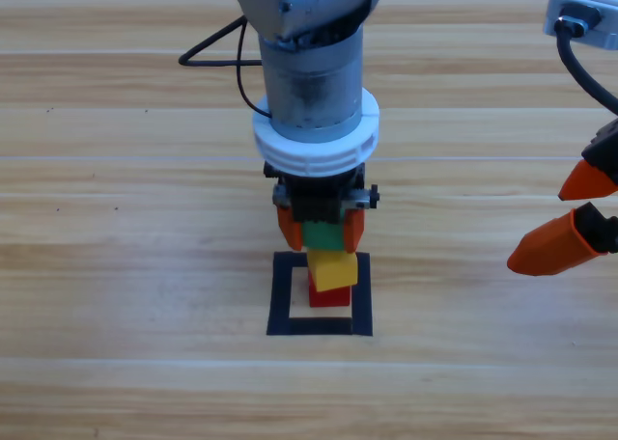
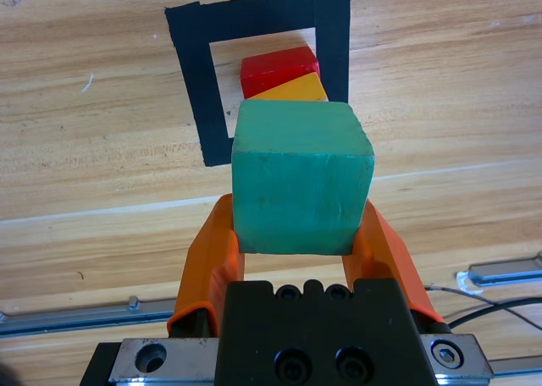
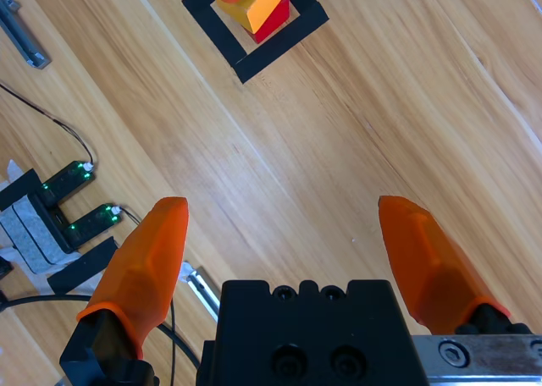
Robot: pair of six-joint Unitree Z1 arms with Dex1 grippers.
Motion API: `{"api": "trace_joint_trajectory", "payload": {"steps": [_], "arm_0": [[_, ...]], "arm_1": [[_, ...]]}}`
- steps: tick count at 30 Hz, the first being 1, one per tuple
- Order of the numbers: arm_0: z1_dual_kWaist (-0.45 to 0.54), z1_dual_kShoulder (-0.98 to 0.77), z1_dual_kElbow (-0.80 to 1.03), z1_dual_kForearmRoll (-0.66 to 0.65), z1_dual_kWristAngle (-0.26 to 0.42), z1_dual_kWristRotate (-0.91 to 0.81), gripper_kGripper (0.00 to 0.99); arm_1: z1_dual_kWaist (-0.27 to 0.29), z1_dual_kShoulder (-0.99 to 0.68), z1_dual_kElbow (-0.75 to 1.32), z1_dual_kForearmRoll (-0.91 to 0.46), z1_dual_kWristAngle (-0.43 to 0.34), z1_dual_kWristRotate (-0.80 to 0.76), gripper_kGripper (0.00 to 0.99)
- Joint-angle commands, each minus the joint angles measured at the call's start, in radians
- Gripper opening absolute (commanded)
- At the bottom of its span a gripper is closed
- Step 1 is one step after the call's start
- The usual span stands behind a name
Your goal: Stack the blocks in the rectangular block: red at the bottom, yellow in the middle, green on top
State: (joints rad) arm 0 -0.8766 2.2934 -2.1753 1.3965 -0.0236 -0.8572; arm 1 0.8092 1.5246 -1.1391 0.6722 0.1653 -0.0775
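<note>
The black tape square (image 1: 282, 295) lies at the table's middle, with the red cube (image 1: 328, 296) inside it and the yellow cube (image 1: 332, 269) stacked on the red one. My left gripper (image 1: 320, 230) hangs just behind and above that stack, shut on the teal-green cube (image 1: 326, 236). In the left wrist view the green cube (image 2: 301, 176) fills the space between the jaws, with the yellow cube (image 2: 292, 88), red cube (image 2: 278, 68) and tape square (image 2: 196, 81) beyond it. My right gripper (image 1: 579, 213) waits open at the right edge; its wrist view shows the stack (image 3: 254, 5) far off.
A black cable (image 1: 217, 59) loops out from the left arm. The right wrist view shows a small device with green lights (image 3: 76, 200) and cables at the table's edge. Bare wood surrounds the tape square.
</note>
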Motion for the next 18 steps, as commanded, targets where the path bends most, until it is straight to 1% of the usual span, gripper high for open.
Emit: {"api": "trace_joint_trajectory", "payload": {"steps": [1, 8, 18], "arm_0": [[-0.018, 0.063, -0.009, 0.007, 0.005, 0.009, 0.075], [-0.018, 0.066, -0.014, 0.007, -0.002, 0.006, 0.075], [-0.018, 0.044, -0.012, 0.013, -0.001, -0.054, 0.081]], "arm_1": [[0.007, 0.052, 0.035, 0.007, 0.002, -0.005, 0.990], [0.007, 0.052, 0.035, 0.007, 0.003, -0.005, 0.990], [0.007, 0.055, 0.035, 0.007, 0.006, -0.008, 0.990]]}}
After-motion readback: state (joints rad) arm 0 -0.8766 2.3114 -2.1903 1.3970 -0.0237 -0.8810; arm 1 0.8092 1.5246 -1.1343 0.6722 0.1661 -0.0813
